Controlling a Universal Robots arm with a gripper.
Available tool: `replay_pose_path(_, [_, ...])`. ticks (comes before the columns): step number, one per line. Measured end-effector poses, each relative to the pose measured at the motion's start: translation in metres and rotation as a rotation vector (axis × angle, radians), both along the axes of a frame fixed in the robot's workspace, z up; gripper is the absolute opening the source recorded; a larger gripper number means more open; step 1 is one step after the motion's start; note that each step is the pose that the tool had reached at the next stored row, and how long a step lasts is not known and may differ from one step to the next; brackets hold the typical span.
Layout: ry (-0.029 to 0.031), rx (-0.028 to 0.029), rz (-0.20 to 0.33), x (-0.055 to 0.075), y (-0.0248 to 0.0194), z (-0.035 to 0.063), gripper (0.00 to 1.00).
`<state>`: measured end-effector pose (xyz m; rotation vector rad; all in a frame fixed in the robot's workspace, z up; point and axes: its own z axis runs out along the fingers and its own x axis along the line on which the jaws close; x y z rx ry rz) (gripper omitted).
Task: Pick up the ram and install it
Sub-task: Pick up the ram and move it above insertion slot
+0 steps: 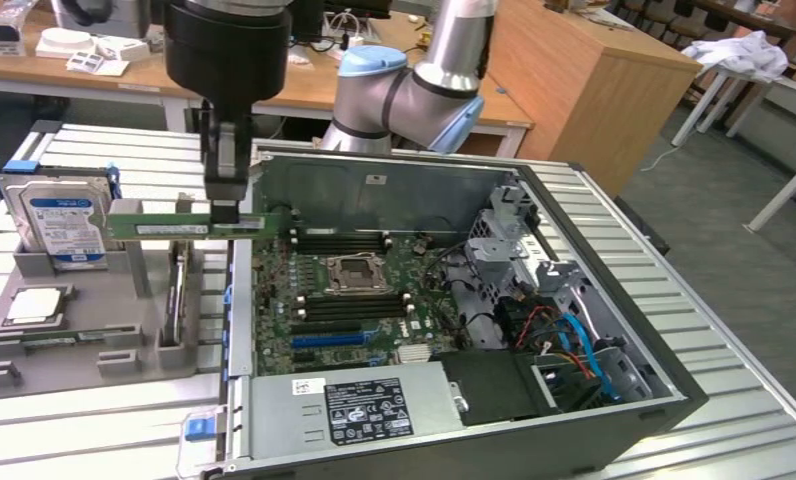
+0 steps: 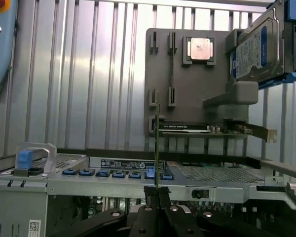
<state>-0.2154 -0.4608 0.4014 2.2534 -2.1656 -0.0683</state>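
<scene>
**Ram pinched in the gripper, level, over the case's holder-side wall**

Your slatted table point(image 1: 91, 150) carries two big things. The open computer case point(image 1: 371, 195) fills the middle and the side toward the exterior view's right. The grey holder point(image 1: 105, 320) sits along the edge toward the exterior view's left. The motherboard point(image 1: 318, 320) lies flat in the case floor. The hard drive point(image 1: 58, 215) stands upright in the holder.

The gripper point(image 1: 229, 222) hangs above the line where holder meets case, its fingers pressed together on the ram point(image 1: 158, 228). The stick is clear of the holder and lies level.

The ram's long axis runs across the exterior view, roughly parallel to the memory slots point(image 1: 345, 242). Those slots lie lower and toward the exterior view's right of the gripper, inside the case.

The exterior view gives you the stick's full length and the slots. The wrist view gives you the stick edge-on, a thin straight line rising from between the fingers, with the processor point(image 1: 35, 305) seated in the holder beyond it.
</scene>
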Motion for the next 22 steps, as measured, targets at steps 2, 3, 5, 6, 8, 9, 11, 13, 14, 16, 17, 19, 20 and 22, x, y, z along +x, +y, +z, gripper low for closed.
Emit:
replay_pose_path(2, [0.0002, 0.0, 0.0, 0.003, 0.0, 0.0, 0.12])
replay_pose_path(3, [0.0002, 0.0, 0.0, 0.005, 0.0, 0.0, 0.12])
replay_pose_path(5, [0.0003, 0.0, 0.0, 0.009, 0.0, 0.0, 0.12])
replay_pose_path(6, [0.0004, 0.0, 0.0, 0.011, 0.0, 0.0, 0.12])
replay_pose_path(8, [0.0007, 0.0, 0.0, 0.015, -0.0001, 0.0, 0.12])
replay_pose_path(9, [0.0007, 0.0, 0.0, 0.016, -0.0001, 0.0, 0.12])
replay_pose_path(11, [0.0009, 0.0, 0.0, 0.02, -0.0001, 0.0, 0.12])
replay_pose_path(13, [0.0012, 0.0, 0.0, 0.024, -0.0001, 0.0, 0.12])
replay_pose_path(14, [0.0012, 0.0, 0.0, 0.026, -0.0001, 0.0, 0.12])
replay_pose_path(16, [0.0016, 0.0, 0.0, 0.03, -0.0001, 0.0, 0.12])
replay_pose_path(17, [0.0017, 0.0, 0.0, 0.031, -0.0001, 0.0, 0.12])
replay_pose_path(19, [0.0021, -0.0001, 0.0, 0.035, -0.0001, 0.0, 0.12])
replay_pose_path(20, [0.0024, -0.0001, 0.0, 0.038, -0.0001, 0.0, 0.12])
replay_pose_path(22, [0.0027, 0.0, 0.0, 0.042, -0.0001, 0.0, 0.12])
